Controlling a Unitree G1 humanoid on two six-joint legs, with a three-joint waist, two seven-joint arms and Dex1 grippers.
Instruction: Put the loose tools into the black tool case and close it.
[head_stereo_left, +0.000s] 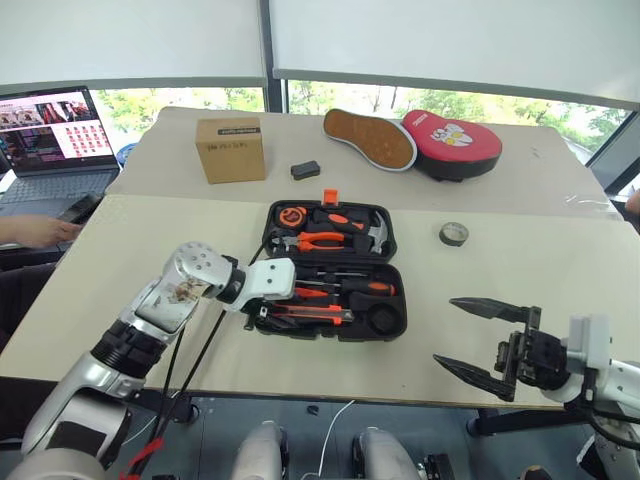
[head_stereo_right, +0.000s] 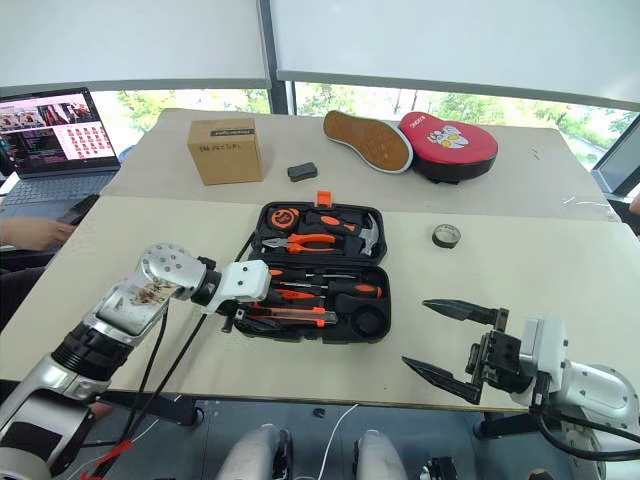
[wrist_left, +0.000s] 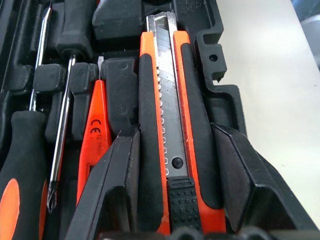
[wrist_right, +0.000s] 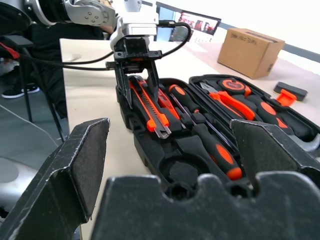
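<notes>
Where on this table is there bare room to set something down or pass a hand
Bare beige tabletop lies right of the open black moulded-plastic tool case, past the small dark tape roll, and left of the case below the brown cardboard box. It is crowded at the case's near left corner, where the left tool straddles the orange-black utility knife.

The tool case (head_stereo_left: 334, 270) lies open near the middle of the table (head_stereo_left: 150, 250), lid half behind, tray half in front. In the tray, the utility knife (head_stereo_left: 312, 314) lies along the front edge, with the screwdrivers (head_stereo_left: 345, 287) behind it. The left gripper (wrist_right: 137, 75) straddles the knife's left end. The tape roll (head_stereo_left: 453, 234) lies on the table right of the case. The right gripper (head_stereo_left: 478, 338) hangs over the table's front edge, right of the case. A cardboard box (head_stereo_left: 230, 149) stands behind, to the left, a laptop (head_stereo_left: 55, 140) farther left.
</notes>
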